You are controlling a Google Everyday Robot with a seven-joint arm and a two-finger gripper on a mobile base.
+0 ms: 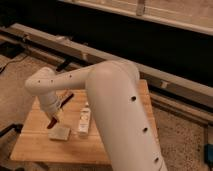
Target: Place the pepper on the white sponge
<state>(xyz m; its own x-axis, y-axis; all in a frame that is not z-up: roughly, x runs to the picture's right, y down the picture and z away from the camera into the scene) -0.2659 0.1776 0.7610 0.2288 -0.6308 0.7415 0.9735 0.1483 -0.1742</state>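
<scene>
Gripper (52,118) clamped on pepper (51,123) — pepper held crosswise, slanting, low over table (35,146). White sponge (60,133) just beside, toward bottle (84,121) — short sideways shift needed.

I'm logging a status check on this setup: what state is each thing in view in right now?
Pepper: at the end effector's tip, by the sponge's left corner, not yet lying on it.
End effector: low over the table, just above the pepper.
Sponge: flat on the table, top bare.
Bottle: on the table beside the sponge, untouched.
Brown block: flat, partly hidden behind the arm.
</scene>
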